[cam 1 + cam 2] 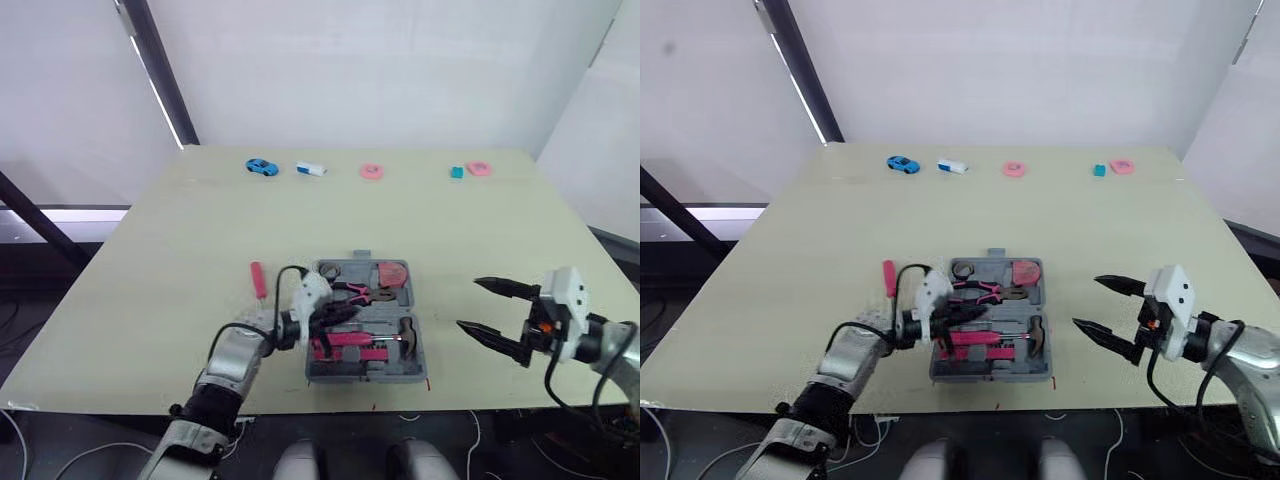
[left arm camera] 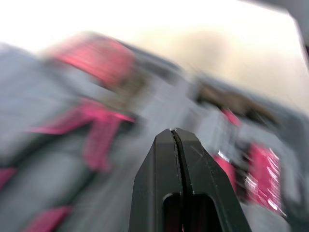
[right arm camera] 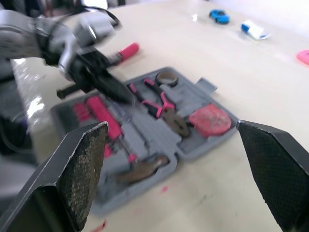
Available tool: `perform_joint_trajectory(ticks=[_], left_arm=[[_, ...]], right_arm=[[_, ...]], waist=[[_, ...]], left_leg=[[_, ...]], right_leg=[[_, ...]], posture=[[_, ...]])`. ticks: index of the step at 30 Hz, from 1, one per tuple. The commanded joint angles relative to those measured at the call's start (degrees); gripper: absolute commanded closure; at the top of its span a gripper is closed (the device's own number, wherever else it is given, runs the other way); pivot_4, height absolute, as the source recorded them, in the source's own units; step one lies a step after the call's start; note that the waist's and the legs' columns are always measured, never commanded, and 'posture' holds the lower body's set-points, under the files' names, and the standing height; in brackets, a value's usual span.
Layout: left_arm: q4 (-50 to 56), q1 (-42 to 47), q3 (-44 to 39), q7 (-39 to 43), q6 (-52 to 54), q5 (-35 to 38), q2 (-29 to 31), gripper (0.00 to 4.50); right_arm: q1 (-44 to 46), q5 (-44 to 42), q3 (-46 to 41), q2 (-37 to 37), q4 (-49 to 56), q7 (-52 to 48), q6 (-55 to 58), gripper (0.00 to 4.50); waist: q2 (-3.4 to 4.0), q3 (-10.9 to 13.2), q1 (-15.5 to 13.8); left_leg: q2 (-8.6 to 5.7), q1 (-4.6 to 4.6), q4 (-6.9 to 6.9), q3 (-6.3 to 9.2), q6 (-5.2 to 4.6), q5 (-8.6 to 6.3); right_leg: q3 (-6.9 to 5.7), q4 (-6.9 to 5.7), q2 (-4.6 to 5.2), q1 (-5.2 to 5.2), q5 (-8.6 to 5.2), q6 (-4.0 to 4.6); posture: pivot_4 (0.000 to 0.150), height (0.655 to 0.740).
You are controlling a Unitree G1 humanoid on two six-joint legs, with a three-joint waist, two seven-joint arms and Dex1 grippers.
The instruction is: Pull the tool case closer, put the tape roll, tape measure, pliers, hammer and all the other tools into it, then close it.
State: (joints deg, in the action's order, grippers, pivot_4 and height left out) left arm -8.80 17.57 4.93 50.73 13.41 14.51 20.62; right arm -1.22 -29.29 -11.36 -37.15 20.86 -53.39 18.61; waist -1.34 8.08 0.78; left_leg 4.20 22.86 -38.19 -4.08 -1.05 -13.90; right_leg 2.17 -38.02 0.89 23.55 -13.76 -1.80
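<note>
The grey tool case (image 1: 420,352) lies open near the table's front edge. In it are the pink-handled pliers (image 1: 355,293), the red tape measure (image 1: 393,273), the tape roll (image 3: 166,76), the hammer (image 3: 142,169) and a pink bit set (image 1: 345,341). A red-handled tool (image 1: 258,279) lies on the table just left of the case. My left gripper (image 1: 335,318) hovers over the case's left half, fingers shut with nothing between them (image 2: 174,133). To the right of the case my right gripper (image 1: 469,304) stands wide open and apart from it.
Along the table's far edge sit a blue toy car (image 1: 262,167), a white block (image 1: 311,169), a pink ring (image 1: 371,172), a teal block (image 1: 456,172) and another pink piece (image 1: 479,168). The case lies close to the front edge of the table.
</note>
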Motion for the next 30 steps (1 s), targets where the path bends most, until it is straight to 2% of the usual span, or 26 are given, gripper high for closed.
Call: perform_joint_trajectory(ticks=[1, 5, 8, 11, 15, 16, 18, 24, 27, 30], left_arm=[[8.61, -5.93, -9.37, -8.63, 2.55, 4.72, -0.82, 4.46], [14.23, -14.02, -17.96, -12.78, 4.13, 8.70, 0.13, 4.46], [17.46, -20.40, -22.32, -12.44, 4.43, 11.70, 0.97, 4.46], [19.35, -28.02, -24.93, -11.69, 2.68, 11.96, 1.58, 3.72], [20.33, -35.59, -28.46, -11.21, 1.00, 12.71, 2.20, 1.70], [20.51, -37.57, -29.34, -10.84, 0.67, 12.95, 2.41, 1.33], [20.75, -40.68, -31.09, -10.43, 0.38, 13.55, 2.64, 0.13], [21.45, -45.39, -32.07, -9.80, 0.21, 14.41, 2.70, 0.13], [22.35, -45.78, -31.97, -10.13, 0.89, 15.19, 2.53, 0.13], [25.91, -43.51, -30.68, -13.93, 4.91, 15.70, 2.81, 0.13]], right_arm=[[2.79, 3.61, 2.23, 4.38, -2.75, 5.16, -4.10, 0.00], [6.23, 7.95, 4.79, 8.86, -7.89, 9.61, -7.24, 0.00], [7.08, 10.13, 5.47, 10.06, -13.55, 9.50, -11.39, 0.00], [5.46, 10.30, 3.43, 9.37, -18.13, 8.08, -15.49, 0.00], [-0.17, 9.03, -0.32, 6.66, -19.62, 5.62, -18.61, 0.00], [-2.77, 8.50, -1.57, 5.57, -18.93, 4.68, -18.74, 0.00], [-8.01, 7.24, -4.19, 3.55, -17.11, 2.83, -18.44, 0.00], [-15.10, 4.10, -7.83, 0.57, -14.34, 0.13, -16.77, 0.00], [-15.46, 3.41, -7.91, 0.46, -13.62, -0.24, -15.90, 0.00], [-14.18, 1.63, -6.99, 0.58, -10.69, -0.31, -13.86, 0.00]], waist=[[0.01, 0.00, 0.08], [-0.04, 0.11, -0.11], [-0.07, 0.12, 0.00], [-0.06, 0.13, -0.30], [-0.08, 0.16, -0.41], [-0.07, 0.17, -0.41], [-0.07, 0.17, -0.40], [-0.10, 0.20, 0.27], [-0.10, 0.22, 0.21], [-0.15, 0.28, 0.05]], left_leg=[[0.00, -0.01, 0.02, -0.04, 0.00, 0.00], [-0.01, 0.00, 0.06, -0.08, 0.00, 0.00], [0.02, 0.00, 0.06, -0.15, 0.01, 0.00], [-0.01, 0.00, 0.12, -0.17, 0.01, 0.00], [-0.03, 0.02, 0.17, -0.23, 0.01, -0.01], [-0.02, 0.02, 0.17, -0.23, 0.01, -0.02], [0.02, -0.02, 0.18, -0.16, 0.02, -0.02], [0.05, -0.10, 0.37, -0.13, 0.03, -0.03], [0.10, -0.11, 0.38, -0.12, 0.26, -0.16], [0.10, -0.04, 0.43, -0.13, 0.29, -0.18]], right_leg=[[0.04, 0.01, 0.01, 0.00, 0.00, 0.00], [0.04, 0.01, 0.02, 0.06, 0.03, 0.10], [0.06, 0.02, 0.04, 0.08, 0.00, 0.21], [0.05, 0.06, 0.10, 0.10, 0.03, 0.28], [0.08, 0.14, 0.19, 0.11, 0.01, 0.27], [0.08, 0.14, 0.20, 0.12, -0.01, 0.26], [0.08, 0.13, 0.23, 0.13, -0.13, 0.08], [0.28, 0.16, 0.27, 0.32, -0.16, 0.04], [0.29, 0.15, 0.27, 0.43, -0.16, 0.04], [0.29, 0.19, 0.30, 0.49, -0.16, 0.04]], posture=[[0.150, 0.7400], [0.150, 0.7400], [0.150, 0.7400], [0.150, 0.7400], [0.150, 0.7400], [0.150, 0.7400], [0.150, 0.7400], [0.150, 0.7400], [0.150, 0.7400], [0.150, 0.7400]])
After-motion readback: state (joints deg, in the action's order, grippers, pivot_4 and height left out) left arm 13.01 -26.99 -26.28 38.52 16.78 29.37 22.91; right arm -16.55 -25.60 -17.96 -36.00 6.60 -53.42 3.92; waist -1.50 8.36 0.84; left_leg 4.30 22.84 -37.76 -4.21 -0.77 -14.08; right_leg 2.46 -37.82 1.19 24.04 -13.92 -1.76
